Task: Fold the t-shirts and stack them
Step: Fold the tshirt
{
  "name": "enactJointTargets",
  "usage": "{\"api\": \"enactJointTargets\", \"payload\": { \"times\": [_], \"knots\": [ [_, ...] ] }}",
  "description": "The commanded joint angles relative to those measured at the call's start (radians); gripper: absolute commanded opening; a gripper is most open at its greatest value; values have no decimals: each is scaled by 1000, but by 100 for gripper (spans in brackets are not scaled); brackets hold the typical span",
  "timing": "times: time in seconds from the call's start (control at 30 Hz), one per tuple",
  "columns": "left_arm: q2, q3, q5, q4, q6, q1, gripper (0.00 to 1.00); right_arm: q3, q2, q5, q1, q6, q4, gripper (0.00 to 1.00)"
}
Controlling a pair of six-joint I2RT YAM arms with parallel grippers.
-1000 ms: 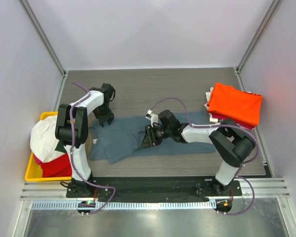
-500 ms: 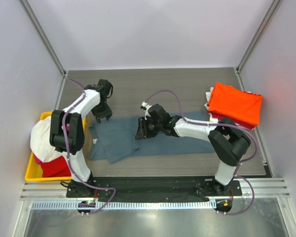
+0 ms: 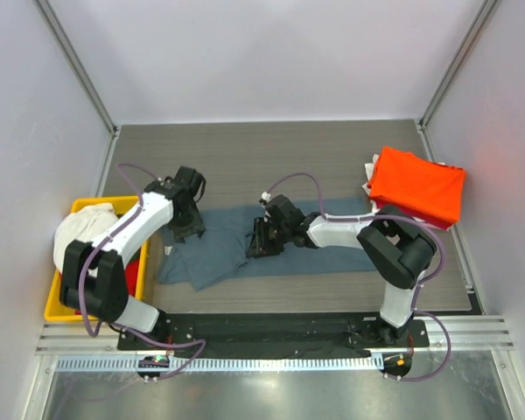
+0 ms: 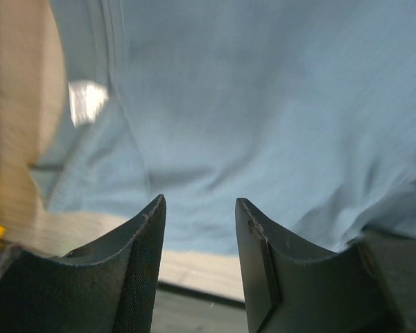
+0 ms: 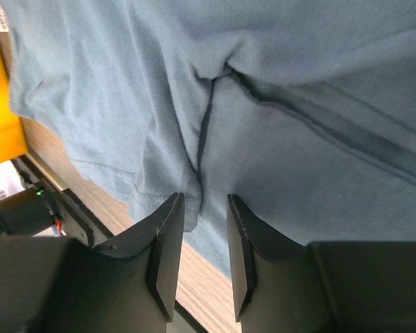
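The slate blue-grey t-shirt [image 3: 219,245] lies spread on the table, its left part bunched in folds; it fills the left wrist view [image 4: 263,104] and the right wrist view [image 5: 298,125]. My left gripper [image 3: 185,229] is open and empty over the shirt's upper left edge. My right gripper [image 3: 257,242] is open and empty over a fold at the shirt's middle. The folded orange t-shirt [image 3: 417,185] lies at the far right on other folded cloth. White [image 3: 79,236] and red [image 3: 133,271] t-shirts lie in the yellow bin [image 3: 57,304].
The yellow bin stands at the table's left edge, its yellow wall showing in the right wrist view [image 5: 0,111]. A white label [image 4: 87,100] shows on the blue shirt. The table's front edge [image 3: 315,306] runs just below the shirt.
My left arm swung its elbow down and the gripper rose over the shirt's upper left. My right gripper shifted back and forth over the shirt's middle fold.
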Motion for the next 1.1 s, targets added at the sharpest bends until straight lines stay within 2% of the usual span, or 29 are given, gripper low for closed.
{"api": "enactJointTargets", "payload": {
  "times": [0.0, 0.1, 0.3, 0.6, 0.7, 0.83, 1.07],
  "knots": [
    [-107, -96, 104, 71, -42, -33, 46, -23, -8, -38, 6, 44, 70, 37],
    [-145, -184, 135, 113, -71, -74, 46, -37, -3, -56, 13, 61, 94, 37],
    [-138, -241, 148, 157, -111, -143, 45, -46, 9, -78, 25, 101, 131, 37],
    [-18, -288, 115, 235, -105, -143, 44, -42, 38, -85, 40, 148, 145, 36],
    [-18, -296, 114, 246, -105, -142, 44, -37, 40, -87, 39, 158, 150, 26],
    [-24, -305, 100, 245, -102, -143, 44, -31, 18, -64, 37, 150, 116, 3],
    [2, -308, 66, 226, -83, -143, 45, 36, -3, 34, 26, 72, -77, 1]
  ]
}}
